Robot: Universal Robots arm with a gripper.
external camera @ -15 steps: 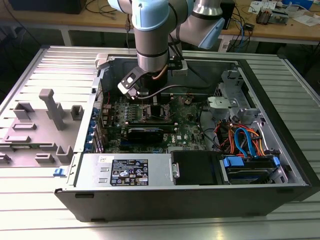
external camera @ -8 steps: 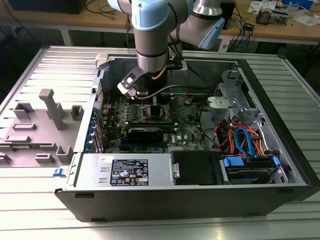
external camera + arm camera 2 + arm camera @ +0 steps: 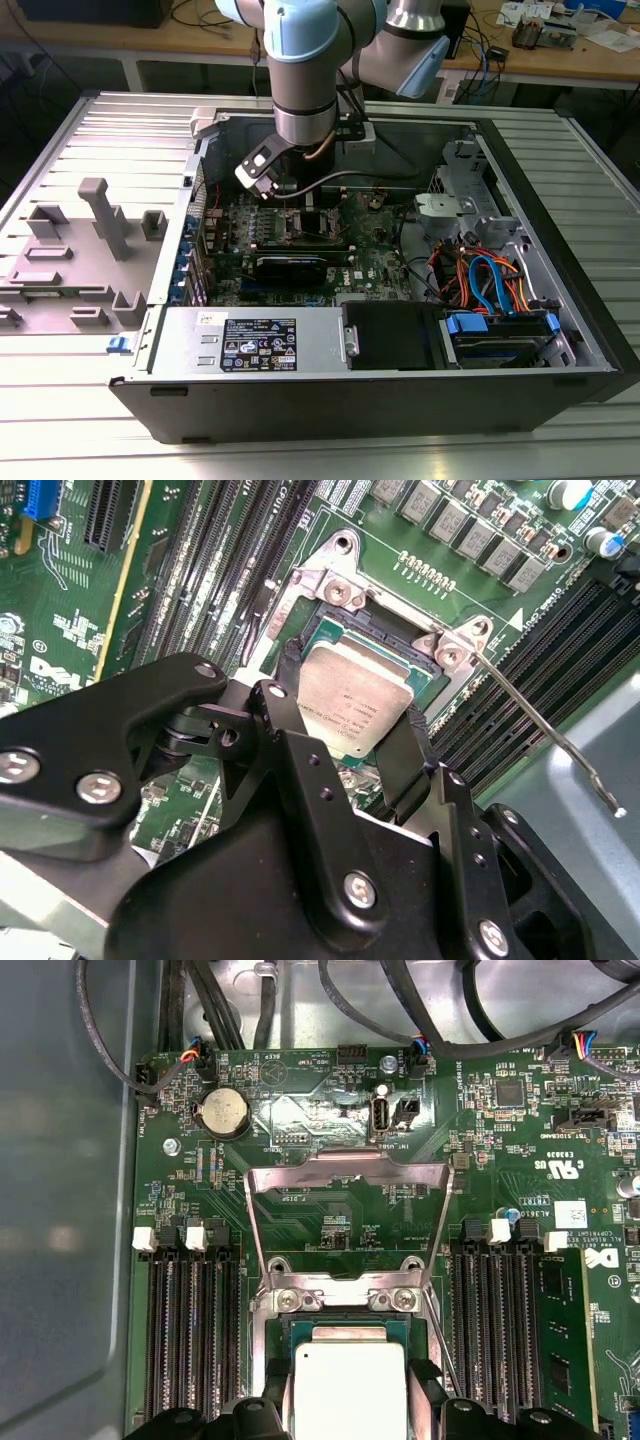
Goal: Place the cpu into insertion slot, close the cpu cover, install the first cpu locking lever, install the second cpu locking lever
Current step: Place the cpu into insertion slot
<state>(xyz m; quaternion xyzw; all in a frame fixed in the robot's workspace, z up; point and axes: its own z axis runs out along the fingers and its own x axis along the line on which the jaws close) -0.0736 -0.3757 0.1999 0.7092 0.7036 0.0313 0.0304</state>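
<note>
The jaws stood closed in on the cpu, one black finger against each of two opposite edges, so the gripper appeared to have the chip pinched between them and nothing else in its hold. The chip sat level, directly over the insertion slot and inside its silvery rim. Whether it was fully seated or hovering just above the contacts could not be told from either wrist view.

In the first wrist view the cpu cover lay swung back and open, its frame tipped away from the socket with green board showing through the cut-out. A thin locking lever stood raised and free at one side of the socket, well clear of its catch. The other lever could not be made out with any certainty.

In the exterior view the arm reached down into the open computer case, over the motherboard.

By my judgement the work was in its first step: the chip brought to the slot but not released, the cover not closed, and neither lever fastened
</note>
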